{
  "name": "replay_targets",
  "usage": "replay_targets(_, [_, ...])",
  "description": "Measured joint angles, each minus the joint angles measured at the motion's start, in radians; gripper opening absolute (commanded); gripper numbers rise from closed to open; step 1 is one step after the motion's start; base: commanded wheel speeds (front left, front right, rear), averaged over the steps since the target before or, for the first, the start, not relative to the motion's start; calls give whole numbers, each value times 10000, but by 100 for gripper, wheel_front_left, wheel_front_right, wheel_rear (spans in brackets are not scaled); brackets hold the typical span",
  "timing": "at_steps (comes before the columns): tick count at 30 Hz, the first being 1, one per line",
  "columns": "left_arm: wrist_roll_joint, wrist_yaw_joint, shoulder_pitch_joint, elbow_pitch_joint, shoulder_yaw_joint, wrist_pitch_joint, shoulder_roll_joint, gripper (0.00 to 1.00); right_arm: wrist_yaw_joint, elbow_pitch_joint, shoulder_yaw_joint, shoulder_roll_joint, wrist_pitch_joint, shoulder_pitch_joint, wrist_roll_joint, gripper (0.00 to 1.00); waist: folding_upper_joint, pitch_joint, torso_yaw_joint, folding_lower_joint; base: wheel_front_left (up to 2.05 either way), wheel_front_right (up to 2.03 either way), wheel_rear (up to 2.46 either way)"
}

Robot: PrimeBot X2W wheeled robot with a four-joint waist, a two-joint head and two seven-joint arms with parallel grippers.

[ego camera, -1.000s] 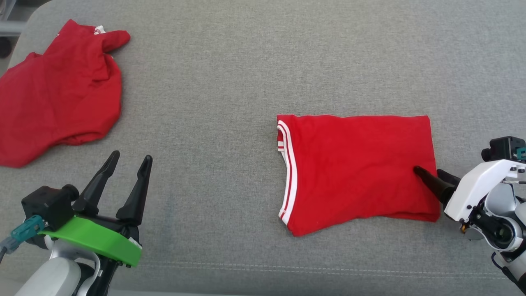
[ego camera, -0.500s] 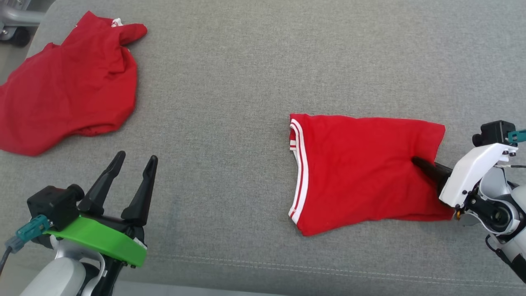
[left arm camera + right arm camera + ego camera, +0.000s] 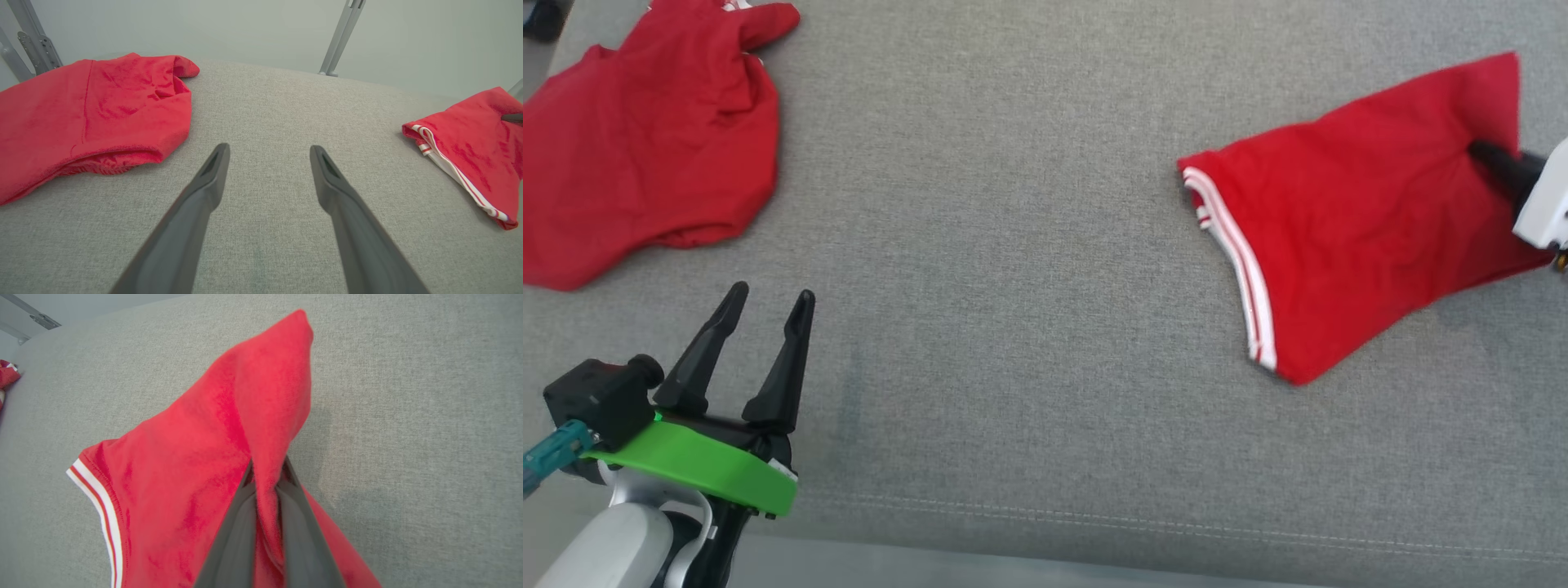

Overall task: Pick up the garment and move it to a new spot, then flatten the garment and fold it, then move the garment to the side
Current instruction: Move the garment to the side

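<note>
Clamped w/ right hand (image 3: 267, 469) on folded garment (image 3: 1347, 212), at edge — prob. to drag aside; left hand (image 3: 772, 291) wide, idle.

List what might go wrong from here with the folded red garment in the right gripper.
1. The right gripper pinches only a narrow ridge of the folded garment near one edge, so the cloth may slip from the fingers.
2. Held at one point, the garment sags toward its striped hem, which seems to lie on the grey surface; dragging it could well open the fold.
</note>
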Motion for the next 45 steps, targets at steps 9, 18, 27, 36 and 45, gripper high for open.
replay_targets(9, [6, 12, -30, -228, 418, -2, 268, 100, -138, 602, 236, 510, 42, -1061, -558, 0, 0, 606, -746, 0, 0, 0, 0])
replay_targets(18, [75, 17, -89, -616, 558, 270, 631, 100, -127, 1078, 242, 727, -201, -1465, -706, 0, 0, 894, -1760, 0, 0, 0, 0])
replay_targets(27, [184, 102, -426, -1193, 709, 625, 911, 100, -291, 1381, -44, 477, -679, -2109, -1103, 0, 0, 1548, -2695, 0, 0, 0, 0])
replay_targets(36, [445, 105, -773, -1689, 786, 966, 1005, 100, -545, 1724, -454, 96, -1285, -2734, -1413, 0, 0, 2556, -3263, 0, 0, 0, 0])
replay_targets(45, [617, 119, -1080, -1847, 922, 1151, 1078, 100, -725, 2230, -740, -228, -1783, -3166, -1814, 0, 0, 3420, -3427, 1, 0, 0, 0])
